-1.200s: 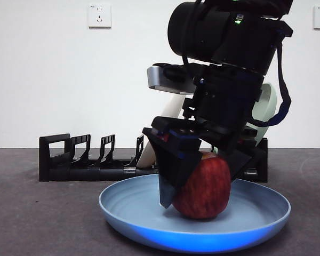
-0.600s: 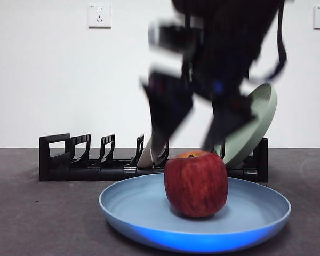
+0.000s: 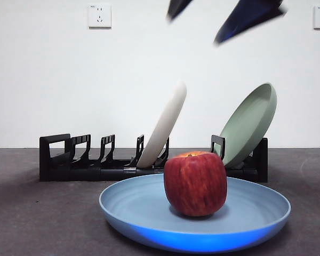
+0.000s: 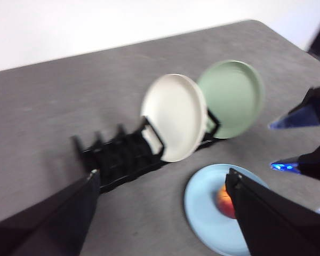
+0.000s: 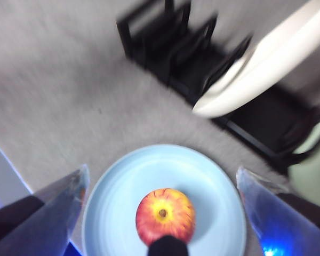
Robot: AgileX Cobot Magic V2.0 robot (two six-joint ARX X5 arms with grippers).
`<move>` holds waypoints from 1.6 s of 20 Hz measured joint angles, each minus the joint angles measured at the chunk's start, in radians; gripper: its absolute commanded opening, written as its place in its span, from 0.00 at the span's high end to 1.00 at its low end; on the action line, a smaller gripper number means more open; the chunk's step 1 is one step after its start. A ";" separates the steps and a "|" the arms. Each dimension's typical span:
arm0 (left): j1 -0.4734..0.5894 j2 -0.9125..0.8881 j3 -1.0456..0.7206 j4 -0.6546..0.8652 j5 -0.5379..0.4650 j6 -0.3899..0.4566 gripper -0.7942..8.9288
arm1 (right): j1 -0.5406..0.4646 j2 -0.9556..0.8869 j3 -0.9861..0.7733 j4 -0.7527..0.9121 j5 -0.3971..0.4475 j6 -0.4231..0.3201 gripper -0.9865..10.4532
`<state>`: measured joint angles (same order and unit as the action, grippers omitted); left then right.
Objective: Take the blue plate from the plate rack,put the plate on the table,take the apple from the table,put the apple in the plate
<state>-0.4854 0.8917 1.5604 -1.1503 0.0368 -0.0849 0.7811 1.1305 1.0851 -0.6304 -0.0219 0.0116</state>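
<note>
The apple [image 3: 196,183] stood upright, stem dip facing up, red-streaked with a yellow-orange crown, in the middle of the blue plate [image 3: 149,224] lying flat on the desk [image 3: 32,224] before the plate rack [image 3: 85,160]. The right end effector [image 5: 162,213] hung well above it, jaws spread wide and empty; the left end effector [image 4: 162,213] hung high and apart, likewise wide

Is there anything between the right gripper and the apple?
No. In the right wrist view the open right gripper hangs above the apple with only air between; the apple sits alone in the blue plate.
</note>
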 measured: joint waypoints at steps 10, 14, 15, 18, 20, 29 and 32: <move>-0.025 0.276 -0.014 0.138 0.202 0.140 0.93 | -0.172 -0.219 0.000 -0.117 0.022 0.003 0.92; -0.032 0.192 -0.201 0.335 0.155 0.136 0.93 | -0.203 -0.252 -0.061 -0.085 0.022 0.004 0.92; -0.032 0.151 -0.285 0.402 0.153 0.125 0.93 | -0.205 -0.265 -0.105 -0.068 0.021 0.009 0.92; -0.032 0.018 -0.537 0.574 0.129 0.098 0.93 | -0.205 -0.307 -0.263 0.062 -0.034 0.037 0.92; -0.032 -0.073 -0.711 0.682 0.086 0.080 0.93 | -0.205 -0.352 -0.388 0.198 -0.055 0.074 0.92; -0.032 -0.246 -1.032 0.889 0.045 0.005 0.92 | -0.205 -0.382 -0.608 0.360 -0.055 0.155 0.91; -0.032 -0.246 -1.032 0.888 0.045 0.005 0.92 | -0.205 -0.382 -0.608 0.350 -0.054 0.158 0.91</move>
<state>-0.5175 0.6456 0.5282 -0.2619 0.0814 -0.0795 0.5762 0.7486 0.4774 -0.2802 -0.0757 0.1692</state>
